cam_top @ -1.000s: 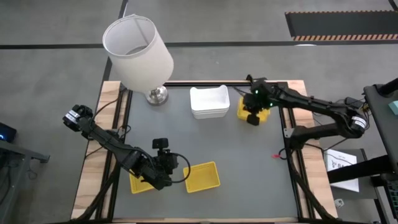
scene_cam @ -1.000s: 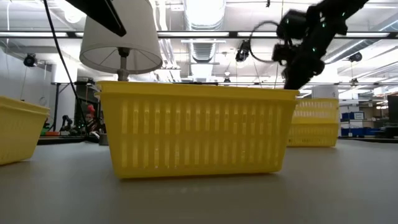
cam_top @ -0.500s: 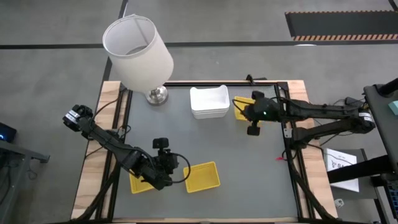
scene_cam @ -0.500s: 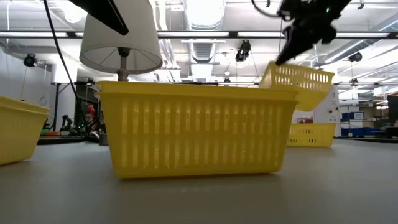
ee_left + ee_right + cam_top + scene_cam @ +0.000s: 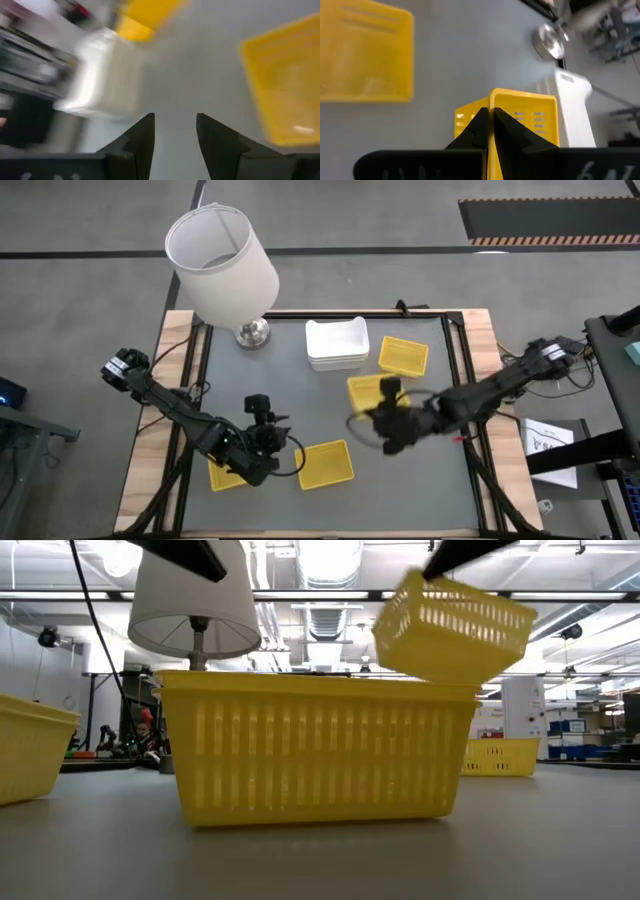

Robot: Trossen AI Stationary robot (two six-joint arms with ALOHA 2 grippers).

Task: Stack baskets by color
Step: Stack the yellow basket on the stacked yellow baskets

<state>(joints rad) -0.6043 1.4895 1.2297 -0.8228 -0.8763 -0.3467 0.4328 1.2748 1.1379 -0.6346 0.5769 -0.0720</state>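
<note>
My right gripper (image 5: 375, 408) is shut on a yellow basket (image 5: 362, 388), which hangs over the table's middle and shows high up in the low view (image 5: 450, 625). Another yellow basket (image 5: 403, 356) rests on its base at the far right. Two more rest near the front edge, one (image 5: 325, 463) in the open and one (image 5: 228, 475) partly under my left arm. Stacked white baskets (image 5: 336, 344) stand at the far middle. My left gripper (image 5: 272, 432) hovers open above the near left with nothing between its fingers (image 5: 145, 135). My right gripper pinches one side wall of the yellow basket at its rim (image 5: 491, 107), with one finger on each face of the wall. The fingers slant down at it from the table's right. The basket (image 5: 450, 625) is lifted clear of the table and hangs tilted below the fingers.
A large white lampshade on a chrome base (image 5: 222, 265) stands at the table's far left corner. Bare grey tabletop (image 5: 400, 470) lies between the near yellow basket and the right edge. Black frame rails run along the table's sides.
My right gripper has lifted a yellow basket off the one at the far right and swung it toward the table's middle and near side, rolling as it went. The basket now hangs tilted, clear of the table. My left gripper has turned a little in place.
</note>
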